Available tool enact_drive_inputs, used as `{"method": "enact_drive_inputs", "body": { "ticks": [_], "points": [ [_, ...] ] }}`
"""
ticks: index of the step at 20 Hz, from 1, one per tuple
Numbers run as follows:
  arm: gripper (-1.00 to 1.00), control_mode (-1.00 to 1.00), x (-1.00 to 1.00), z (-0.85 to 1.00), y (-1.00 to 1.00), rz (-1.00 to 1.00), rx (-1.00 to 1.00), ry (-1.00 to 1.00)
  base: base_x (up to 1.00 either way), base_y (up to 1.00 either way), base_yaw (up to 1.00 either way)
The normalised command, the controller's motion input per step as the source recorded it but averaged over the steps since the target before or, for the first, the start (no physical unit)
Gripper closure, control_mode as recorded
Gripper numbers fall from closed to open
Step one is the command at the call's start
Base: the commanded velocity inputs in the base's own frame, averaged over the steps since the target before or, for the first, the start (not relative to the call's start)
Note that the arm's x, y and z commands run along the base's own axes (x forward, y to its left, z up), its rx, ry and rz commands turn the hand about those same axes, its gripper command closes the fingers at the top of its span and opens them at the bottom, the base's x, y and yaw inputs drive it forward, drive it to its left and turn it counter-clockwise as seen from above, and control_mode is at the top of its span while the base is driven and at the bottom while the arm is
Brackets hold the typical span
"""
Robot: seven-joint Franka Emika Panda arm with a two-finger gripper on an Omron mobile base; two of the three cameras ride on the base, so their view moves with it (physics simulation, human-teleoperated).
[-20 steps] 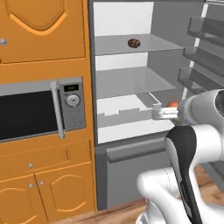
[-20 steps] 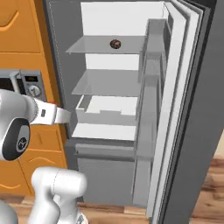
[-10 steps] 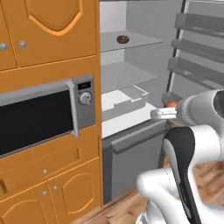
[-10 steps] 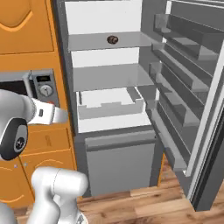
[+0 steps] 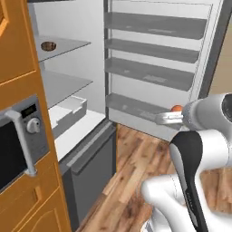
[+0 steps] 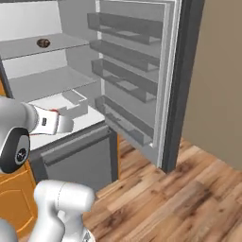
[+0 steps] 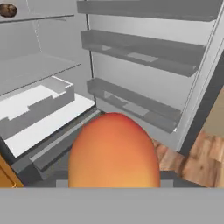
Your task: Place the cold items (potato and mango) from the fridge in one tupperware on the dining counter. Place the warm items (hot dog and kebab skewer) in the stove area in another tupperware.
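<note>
Wooden flooring [image 5: 136,158] is stretching out below the open fridge [image 5: 81,81] in my left base view, with orange cabinets [image 5: 18,41] and a microwave [image 5: 18,145] sitting at the left edge. I am seeing the potato [image 5: 48,45] lying on an upper fridge shelf, well apart from the arm. The gripper [image 5: 174,113] is reaching out in front of the door shelves [image 5: 149,72], and a bit of orange mango [image 5: 176,108] is peeking out at its tip.

Moving to the right base view, I am looking at the potato [image 6: 43,43] resting on the same upper shelf, while the gripper [image 6: 56,116] is hanging near the white drawer [image 6: 61,101] of the fridge; only a sliver of red is showing there.

Through the hand view, the mango [image 7: 113,151] is sitting right at the camera, large and orange-red, between the jaws, which are standing partly apart and holding it. The potato [image 7: 8,9] is showing at the top left corner.
</note>
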Motion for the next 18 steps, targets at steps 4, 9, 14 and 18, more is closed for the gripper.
{"method": "enact_drive_inputs", "body": {
  "ticks": [4, 9, 14, 18],
  "points": [
    [1.0, 1.0, 0.0, 0.0, 0.0, 0.0, 0.0, 0.0, -0.09, 0.22, -0.85],
    [1.0, 1.0, 0.0, 0.0, 0.0, 0.0, 0.0, 0.0, -0.18, 0.3, -0.81],
    [1.0, 1.0, 0.0, 0.0, 0.0, 0.0, 0.0, 0.0, -0.17, 0.26, -0.83],
    [1.0, 1.0, 0.0, 0.0, 0.0, 0.0, 0.0, 0.0, -0.18, 0.24, -0.83]
  ]
}}
